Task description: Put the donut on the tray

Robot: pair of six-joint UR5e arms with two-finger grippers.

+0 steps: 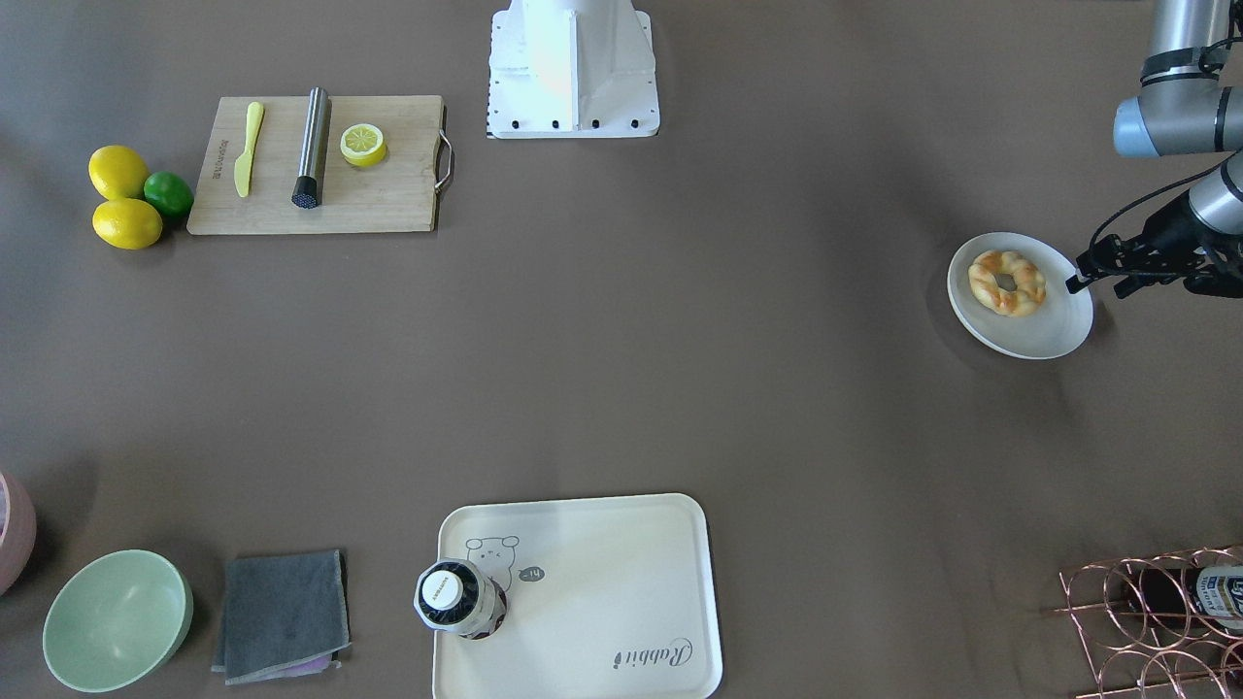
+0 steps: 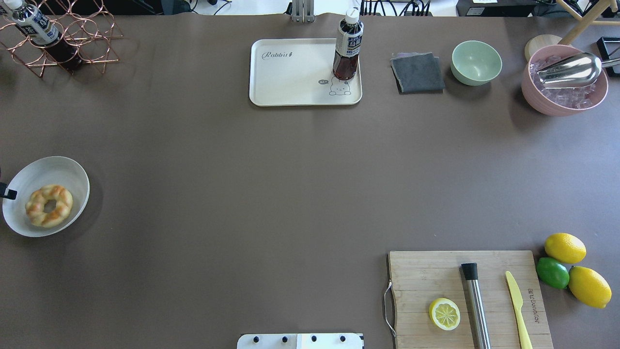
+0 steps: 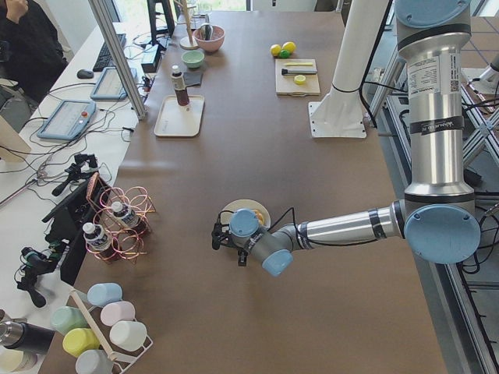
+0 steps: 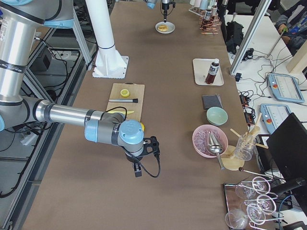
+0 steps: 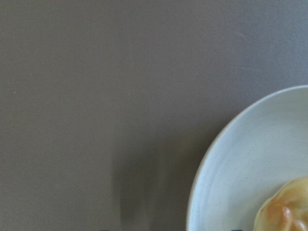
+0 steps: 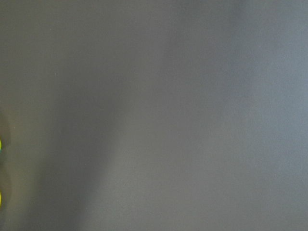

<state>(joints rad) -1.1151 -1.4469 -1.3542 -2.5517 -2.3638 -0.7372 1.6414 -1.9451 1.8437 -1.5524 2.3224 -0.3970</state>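
While the left gripper [image 1: 1076,282] hovers empty beside the plate [image 1: 1054,332] at the left, its jaws open, a low reach could bump the rim and shift the donut [image 1: 1008,282].

Soft, even overhead light leaves only faint shadows on the bench [image 2: 242,194], while the left wrist view renders the donut [image 5: 285,208] blurry.
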